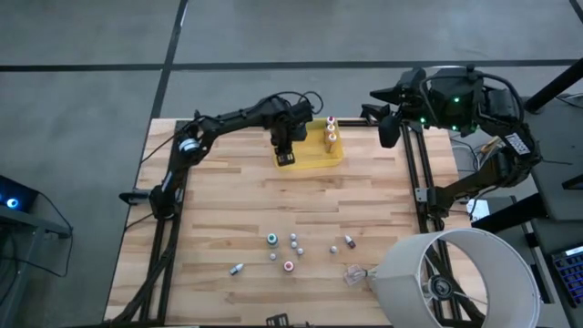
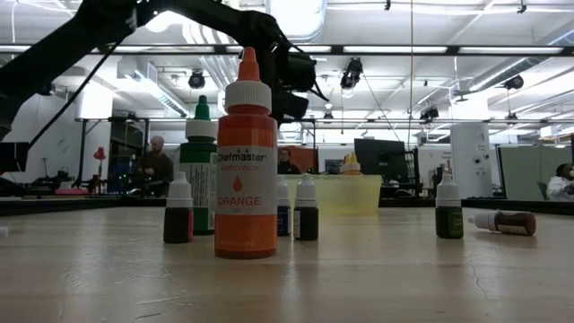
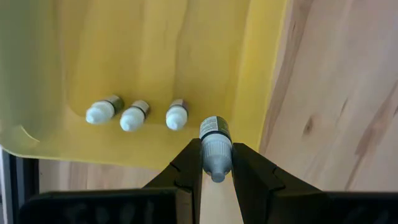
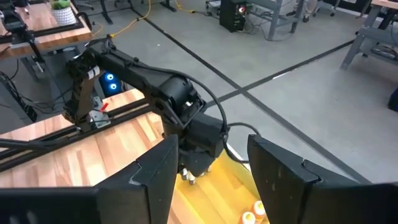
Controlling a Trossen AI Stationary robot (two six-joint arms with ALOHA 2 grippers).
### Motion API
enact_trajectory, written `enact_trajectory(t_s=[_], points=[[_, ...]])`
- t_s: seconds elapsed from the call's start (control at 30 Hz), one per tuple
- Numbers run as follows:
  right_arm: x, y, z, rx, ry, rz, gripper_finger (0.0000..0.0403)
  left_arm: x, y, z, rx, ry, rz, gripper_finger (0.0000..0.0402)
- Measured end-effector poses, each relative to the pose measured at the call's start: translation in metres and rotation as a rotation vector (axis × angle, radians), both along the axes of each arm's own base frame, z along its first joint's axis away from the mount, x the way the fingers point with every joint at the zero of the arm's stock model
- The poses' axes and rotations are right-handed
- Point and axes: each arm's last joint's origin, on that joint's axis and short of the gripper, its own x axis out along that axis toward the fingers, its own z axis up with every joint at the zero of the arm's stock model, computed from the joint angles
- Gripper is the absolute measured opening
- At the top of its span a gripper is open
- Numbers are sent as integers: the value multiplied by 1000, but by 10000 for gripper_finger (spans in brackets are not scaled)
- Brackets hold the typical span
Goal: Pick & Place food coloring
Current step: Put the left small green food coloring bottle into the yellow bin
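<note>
Grey-capped bottle (image 3: 215, 146) apparently upright in left end effector (image 3: 216, 171).

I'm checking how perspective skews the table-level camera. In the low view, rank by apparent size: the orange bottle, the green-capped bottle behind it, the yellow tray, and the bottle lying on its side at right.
1. Orange bottle, nearest the camera, so exaggerated.
2. Green-capped bottle.
3. Yellow tray, shrunk by distance.
4. Lying bottle.

place: lab/workshop hall | cues: exposed ceiling ducts (image 2: 206, 40), monitors (image 2: 377, 157), workbenches (image 4: 37, 28), concrete floor (image 1: 91, 55)
</note>
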Motion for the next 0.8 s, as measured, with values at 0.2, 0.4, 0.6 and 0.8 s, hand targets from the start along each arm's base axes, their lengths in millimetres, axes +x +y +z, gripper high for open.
enact_trajectory(t_s=[0.2,0.4,0.6,0.8], points=[[0,0,0,1,0,-1,176,1,-8,-14,0,47,-29,51],[1,0,-1,1,3,-1,168,1,-13,-33,26,103,-45,51],[2,0,-2,1,8,-1,159,0,-14,-45,24,108,-46,51],[2,0,-2,1,8,-1,150,4,-12,-45,43,72,-56,51]])
